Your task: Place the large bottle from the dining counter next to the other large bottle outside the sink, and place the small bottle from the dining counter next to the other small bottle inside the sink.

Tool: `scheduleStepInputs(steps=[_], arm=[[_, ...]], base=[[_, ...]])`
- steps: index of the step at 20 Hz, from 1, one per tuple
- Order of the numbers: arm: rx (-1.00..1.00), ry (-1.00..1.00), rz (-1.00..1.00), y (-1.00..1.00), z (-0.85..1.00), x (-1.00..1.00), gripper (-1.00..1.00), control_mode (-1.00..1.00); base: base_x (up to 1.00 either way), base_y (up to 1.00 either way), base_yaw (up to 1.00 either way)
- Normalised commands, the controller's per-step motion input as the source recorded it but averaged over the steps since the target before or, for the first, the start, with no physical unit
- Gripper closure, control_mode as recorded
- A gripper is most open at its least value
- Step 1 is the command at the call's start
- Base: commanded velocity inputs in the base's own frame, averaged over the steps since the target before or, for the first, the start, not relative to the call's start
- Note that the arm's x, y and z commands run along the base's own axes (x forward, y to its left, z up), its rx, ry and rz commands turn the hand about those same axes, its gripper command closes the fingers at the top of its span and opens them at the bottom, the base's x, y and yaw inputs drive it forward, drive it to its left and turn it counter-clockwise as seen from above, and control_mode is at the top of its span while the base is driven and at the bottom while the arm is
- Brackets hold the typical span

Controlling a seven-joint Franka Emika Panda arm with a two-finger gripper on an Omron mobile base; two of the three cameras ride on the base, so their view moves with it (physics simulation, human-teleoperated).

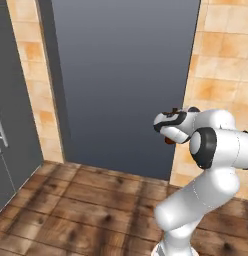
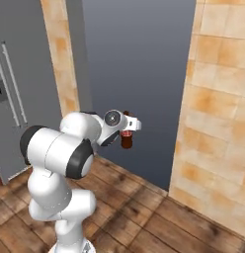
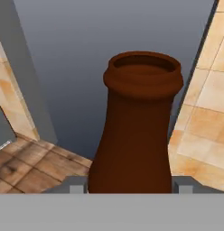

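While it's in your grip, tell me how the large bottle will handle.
The large bottle looks rigid, so it likely won't flex. Its smooth, rounded body may slip or twist in the gripper. Tall and slim-necked, it could tip when set down.

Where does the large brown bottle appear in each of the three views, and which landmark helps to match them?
Left base view: the large bottle is a small brown-red bit under the gripper, right of centre.
Right base view: centre, hanging below the gripper.
Hand view: its brown neck rises through the middle.
Shared landmark: the dark grey panel between tan tiled walls.
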Motion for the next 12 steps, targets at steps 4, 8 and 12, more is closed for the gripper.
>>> scheduleStepInputs(steps=[4, 8, 12], arm=[[0.0, 0.0, 0.0, 0.0, 0.0, 0.0, 1.0, 1.0], [0.0, 0.0, 0.0, 0.0, 0.0, 0.0, 1.0, 1.0], [0.0, 0.0, 0.0, 0.0, 0.0, 0.0, 1.0, 1.0]], base=[[0.0, 0.87, 0.39], [0.0, 0.91, 0.41], [0.0, 0.95, 0.42]])
